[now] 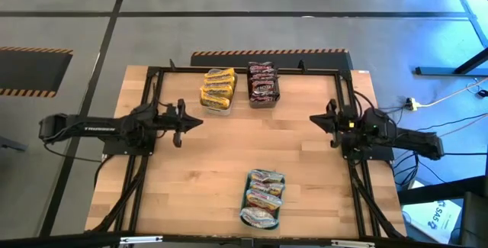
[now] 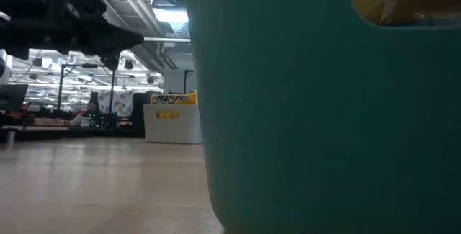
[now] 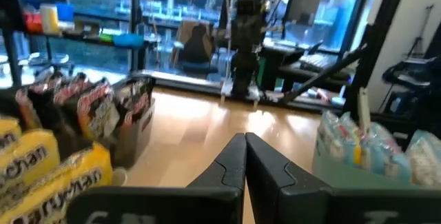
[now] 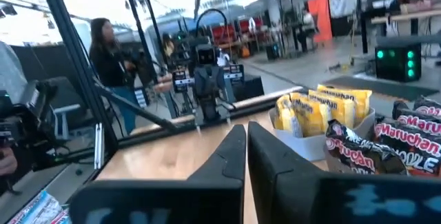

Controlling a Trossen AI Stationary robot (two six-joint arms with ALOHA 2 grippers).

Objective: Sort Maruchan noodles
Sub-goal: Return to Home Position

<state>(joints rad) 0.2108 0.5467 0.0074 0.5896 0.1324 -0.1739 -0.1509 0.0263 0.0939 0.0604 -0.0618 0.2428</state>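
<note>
Sorting looks done: no pack lies loose on the table (image 1: pixel 198 179). The yellow packs (image 1: pixel 217 88) sit in the clear tub (image 1: pixel 216 111) at 11 o'clock. The dark packs (image 1: pixel 263 82) sit in the second tub (image 1: pixel 264 105) just beside it at 12 o'clock. The pale packs (image 1: pixel 264 197) are stacked in the teal tray (image 1: pixel 245 200) at 6 o'clock. Each container shows one colour only, as far as I can tell. The left gripper (image 1: pixel 197 120) is at 9 o'clock, fingers pressed together, holding nothing. The right gripper (image 1: pixel 314 118) is at 3 o'clock, same state. Probably only parking the arms is left.
</note>
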